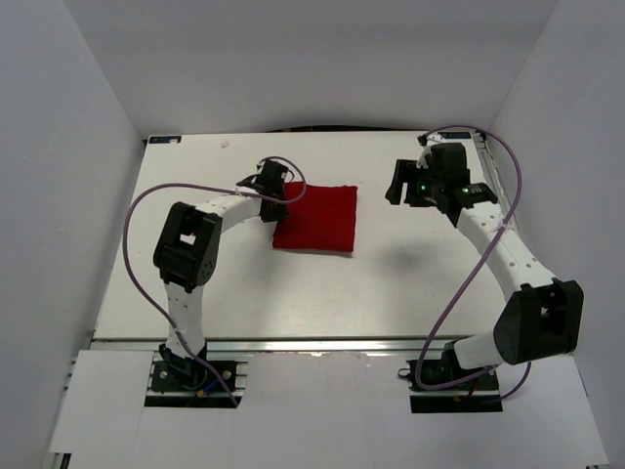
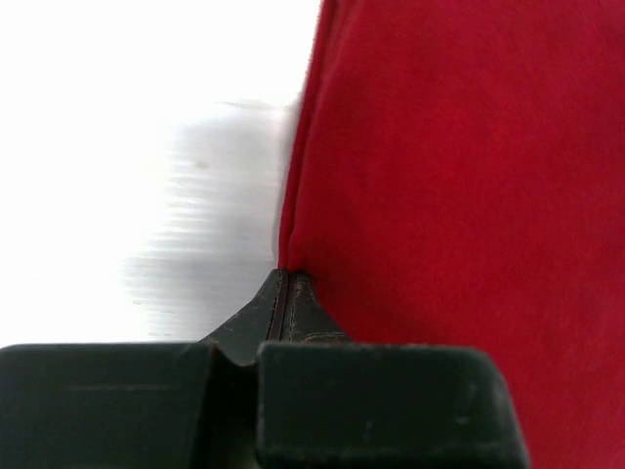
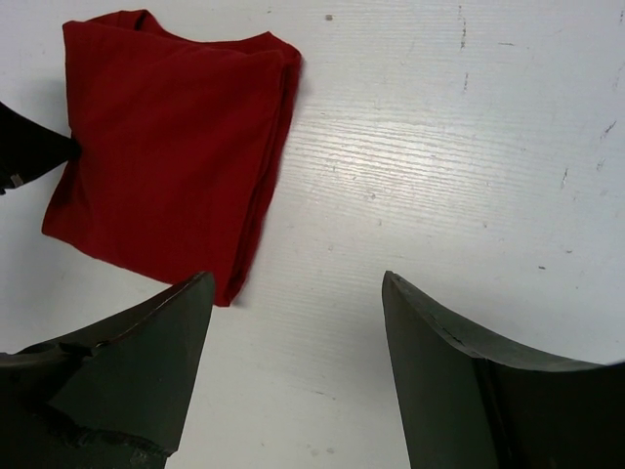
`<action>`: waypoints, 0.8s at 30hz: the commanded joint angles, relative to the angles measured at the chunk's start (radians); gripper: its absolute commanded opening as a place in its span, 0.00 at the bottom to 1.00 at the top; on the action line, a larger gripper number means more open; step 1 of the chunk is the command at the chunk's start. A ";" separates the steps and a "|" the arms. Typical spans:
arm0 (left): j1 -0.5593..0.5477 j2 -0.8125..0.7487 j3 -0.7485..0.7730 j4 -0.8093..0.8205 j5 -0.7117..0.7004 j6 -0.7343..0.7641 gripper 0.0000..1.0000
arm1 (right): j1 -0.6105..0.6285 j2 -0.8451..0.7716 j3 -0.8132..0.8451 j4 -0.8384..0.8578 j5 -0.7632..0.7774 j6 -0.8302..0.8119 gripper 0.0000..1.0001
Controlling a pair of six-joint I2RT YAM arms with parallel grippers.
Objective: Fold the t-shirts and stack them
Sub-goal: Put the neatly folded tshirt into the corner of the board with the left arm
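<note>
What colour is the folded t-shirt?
The t-shirt is plain bright red, seen best in the right wrist view.

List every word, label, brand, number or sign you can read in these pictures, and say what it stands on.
None can be read.
The red t-shirt is plain, without print.
The table shows no legible writing.
A small pale strip at the table's far left corner might be a label, but is too small to read.

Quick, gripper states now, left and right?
Left gripper: jaws shut at the red t-shirt's edge; cloth pinch cannot be told.
Right gripper: jaws open, empty.
</note>
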 commanded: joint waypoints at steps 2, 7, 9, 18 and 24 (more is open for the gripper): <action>0.055 0.017 0.016 -0.042 -0.136 -0.037 0.00 | -0.004 -0.040 -0.003 0.022 -0.014 -0.017 0.76; 0.109 0.081 0.079 -0.057 -0.158 -0.054 0.00 | -0.004 -0.048 -0.003 0.022 -0.025 -0.011 0.76; 0.135 0.103 0.091 -0.055 -0.167 -0.050 0.00 | -0.004 -0.051 -0.003 0.022 -0.027 -0.011 0.76; 0.306 0.153 0.160 -0.046 -0.184 -0.002 0.00 | -0.004 -0.059 0.005 0.017 -0.048 -0.011 0.75; 0.400 0.253 0.313 -0.091 -0.208 0.078 0.00 | -0.004 -0.063 0.014 0.016 -0.065 -0.006 0.75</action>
